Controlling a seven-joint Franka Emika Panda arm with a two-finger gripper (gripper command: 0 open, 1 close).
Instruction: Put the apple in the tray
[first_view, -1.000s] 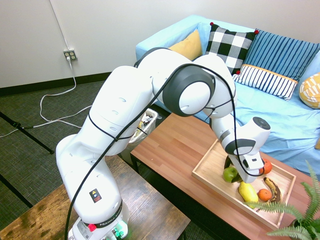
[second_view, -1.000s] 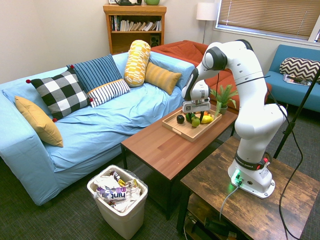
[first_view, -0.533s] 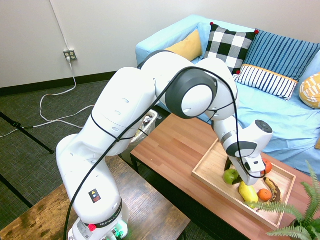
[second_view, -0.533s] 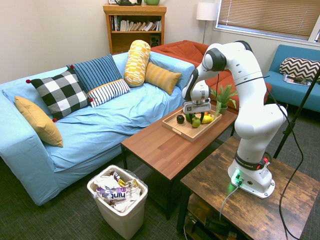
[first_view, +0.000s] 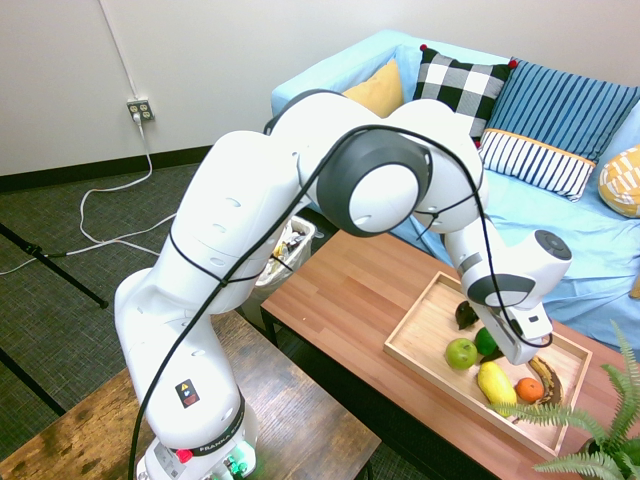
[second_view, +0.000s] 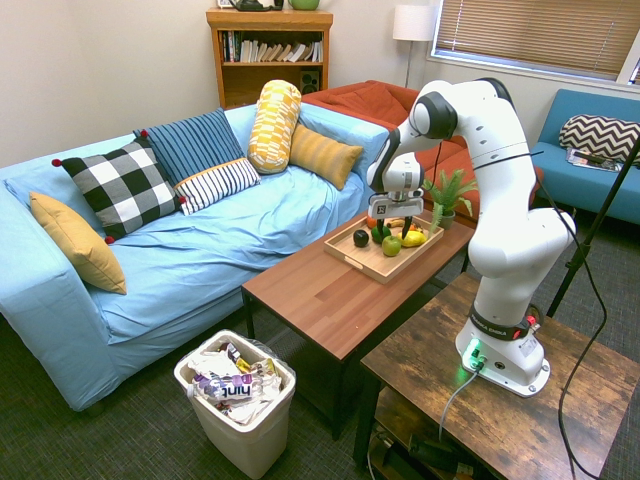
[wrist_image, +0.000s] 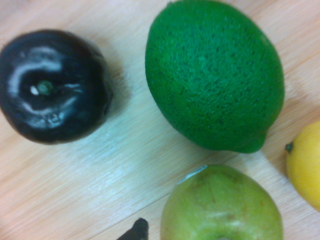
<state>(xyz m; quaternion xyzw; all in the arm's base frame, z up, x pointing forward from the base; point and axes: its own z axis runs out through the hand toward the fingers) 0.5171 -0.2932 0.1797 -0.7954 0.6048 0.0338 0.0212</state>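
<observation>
The apple (first_view: 461, 353) sits on the floor of the wooden tray (first_view: 417, 312), which rests on the low bench (first_view: 330, 284), so as things lie the task looks done; its place inside the low sides, bearing its own weight on the flat wood, should keep it from rolling off. The hand (second_view: 393, 232) is apart, its two dark fingers spread with nothing clamped between them, which fits a release, or a wish to clear the fruit without dragging any along. It hangs low over the fruit, and the apple lies just off to the side of it facing the robot's base, the hand being nearer the sofa (first_view: 411, 163). The green lime (wrist_image: 215, 75) lies close beside the apple, the glossy dark round fruit (wrist_image: 52, 86) farther from it, and the yellow lemon (first_view: 495, 382) on its other side, with the orange (first_view: 529, 390) and the banana (first_view: 547, 378) beyond. Such close company probably props the apple a little, yet leaves scant room for a finger; a straight lift seems the safer way out, since a sideways sweep could nudge the apple or the lime.
</observation>
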